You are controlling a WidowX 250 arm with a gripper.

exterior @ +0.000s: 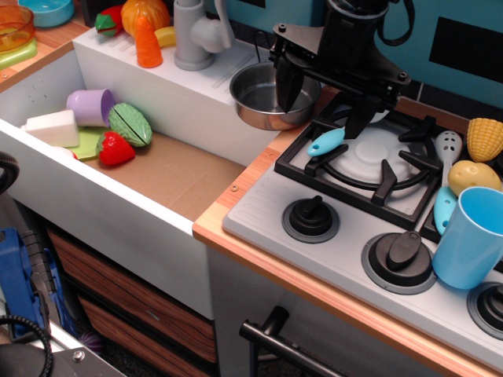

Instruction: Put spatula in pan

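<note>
My gripper (322, 106) hangs over the far left corner of the stove (330, 236), between the pan (263, 98) on its left and the burner grate (377, 169) on its right. The pan sits on the counter (236, 204) at the sink's (157, 165) far right corner. The spatula (326, 142) lies on the grate's left edge, just right of the pan. A slotted spoon (446, 181) lies along the grate's right side, with corn (485, 138) and a potato (474, 176) right of it. The cup (470, 239) stands nearer, at the stove's right. Three knobs (311, 217) sit along the stove's near edge. Toy food lies in the sink's left end.
</note>
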